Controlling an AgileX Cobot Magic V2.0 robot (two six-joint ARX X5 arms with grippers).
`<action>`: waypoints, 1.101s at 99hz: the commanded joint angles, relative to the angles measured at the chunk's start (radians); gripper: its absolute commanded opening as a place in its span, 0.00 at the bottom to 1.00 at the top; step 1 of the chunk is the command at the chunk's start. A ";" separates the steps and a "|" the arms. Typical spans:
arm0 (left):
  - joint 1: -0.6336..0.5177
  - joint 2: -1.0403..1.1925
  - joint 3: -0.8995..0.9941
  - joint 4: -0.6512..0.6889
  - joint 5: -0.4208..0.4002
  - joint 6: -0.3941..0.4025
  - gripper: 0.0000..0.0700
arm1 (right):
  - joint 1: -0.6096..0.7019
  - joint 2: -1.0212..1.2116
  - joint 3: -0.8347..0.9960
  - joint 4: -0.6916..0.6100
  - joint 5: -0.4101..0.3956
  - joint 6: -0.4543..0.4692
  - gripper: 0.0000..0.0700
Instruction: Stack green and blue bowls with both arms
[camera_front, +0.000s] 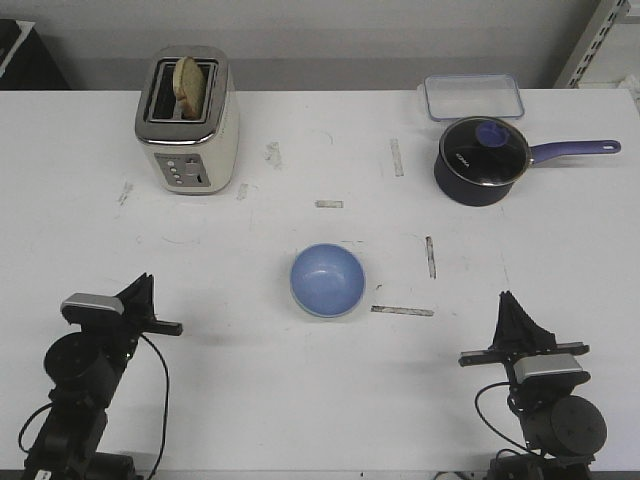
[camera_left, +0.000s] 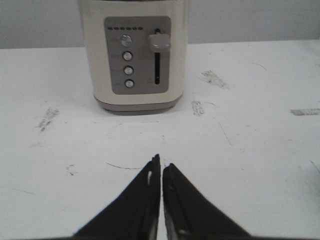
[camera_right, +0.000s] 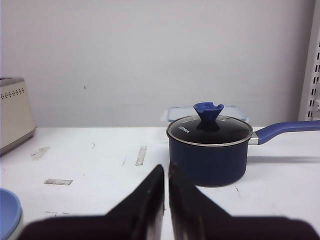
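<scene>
A blue bowl (camera_front: 328, 280) sits mid-tabletop (camera_front: 300, 400), midway between both arms, ahead of each; a pale rim beneath suggests the green bowl. The left gripper (camera_front: 146, 285) and right gripper (camera_front: 508, 304) rest pressed together, empty.

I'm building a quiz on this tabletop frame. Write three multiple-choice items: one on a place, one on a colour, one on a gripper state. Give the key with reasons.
1. Where does the blue bowl sit on the table?
A. beside the toaster
B. near the middle, between the two arms
C. inside the saucepan

2. What colour is the knob on the saucepan lid?
A. blue
B. red
C. white

3. How do the left gripper and right gripper stand?
A. both wide open
B. both shut and holding nothing
C. left holds the bowl

Key: B, the front view shows it central, apart from the toaster; A, the right wrist view shows a blue knob; B, both wrist views show fingers together, nothing between.
</scene>
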 joint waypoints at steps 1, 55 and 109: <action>0.012 -0.020 0.005 0.011 0.002 0.011 0.00 | 0.001 0.000 0.011 0.011 0.000 -0.008 0.01; 0.021 -0.167 -0.004 0.021 0.002 0.012 0.00 | 0.001 0.000 0.011 0.011 0.000 -0.008 0.01; 0.021 -0.482 -0.259 0.012 0.001 0.012 0.00 | 0.001 0.000 0.011 0.011 0.000 -0.008 0.01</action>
